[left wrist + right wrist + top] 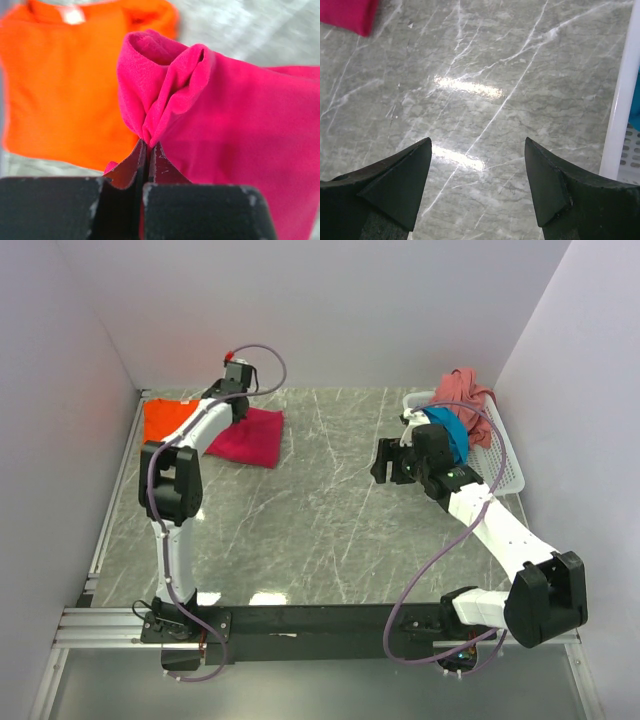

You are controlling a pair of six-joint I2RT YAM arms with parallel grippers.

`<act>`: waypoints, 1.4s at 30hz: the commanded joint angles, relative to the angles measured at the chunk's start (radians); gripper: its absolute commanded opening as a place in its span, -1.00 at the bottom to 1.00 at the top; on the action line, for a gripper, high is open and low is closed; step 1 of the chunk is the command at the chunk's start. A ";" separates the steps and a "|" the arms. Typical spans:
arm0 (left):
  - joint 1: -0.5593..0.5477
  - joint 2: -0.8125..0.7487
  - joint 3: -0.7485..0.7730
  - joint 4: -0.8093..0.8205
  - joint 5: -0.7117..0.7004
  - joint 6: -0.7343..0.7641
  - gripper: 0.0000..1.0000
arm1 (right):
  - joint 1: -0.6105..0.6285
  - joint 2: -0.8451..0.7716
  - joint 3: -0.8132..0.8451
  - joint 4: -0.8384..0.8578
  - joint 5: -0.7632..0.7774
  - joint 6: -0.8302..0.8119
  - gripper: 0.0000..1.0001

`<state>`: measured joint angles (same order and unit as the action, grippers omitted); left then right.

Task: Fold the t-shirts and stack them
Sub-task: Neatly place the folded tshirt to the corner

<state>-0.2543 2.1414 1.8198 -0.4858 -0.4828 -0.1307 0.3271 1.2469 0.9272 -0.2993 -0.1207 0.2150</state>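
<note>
**Magenta shirt edge pinched at far left; right jaws empty beside the basket**

At the far left of the grey, white-veined marble-look table (320, 520), two folded t-shirts are laid side by side: the bright orange t-shirt (60, 85) on the left, a small white neck label (73, 16) showing at its far edge, and the magenta-red t-shirt (240, 130) just to its right. In the top view, the strip where the two shirts meet is hidden by the left arm's white forearm, so it cannot be told whether they touch or overlap. The left gripper (148, 150) is clamped tight on a bunched fold of the magenta-red cloth; the soft knit is gathered into a raised, rounded ruffle above the dark fingers.

At the far right, a white plastic mesh basket (503, 465) is set against the right wall. The teal blue t-shirt (447, 428) and the dusty pink t-shirt (465, 390) are heaped in it, crumpled, the pink one farther back. A purple cable (486, 430) is looped across the front of this heap.

The right gripper (477, 185) is held just left of the basket over bare table, its wedge-shaped black jaws spread wide with nothing between them. Glossy light reflections are seen on the stone surface below.
</note>
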 commanded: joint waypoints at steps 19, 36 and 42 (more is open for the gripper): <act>0.125 -0.098 0.196 0.064 -0.037 0.247 -0.99 | -0.007 0.025 0.019 0.034 0.064 -0.011 0.62; 0.368 0.038 0.116 0.180 -0.001 0.137 -0.99 | -0.007 0.075 0.036 0.037 0.056 -0.014 0.62; 0.441 0.127 0.309 0.037 -0.008 -0.067 0.98 | -0.007 0.080 0.042 0.025 0.052 -0.008 0.62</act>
<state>0.1638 2.2604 1.9869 -0.3996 -0.4786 -0.0765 0.3267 1.3296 0.9295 -0.2985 -0.0719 0.2146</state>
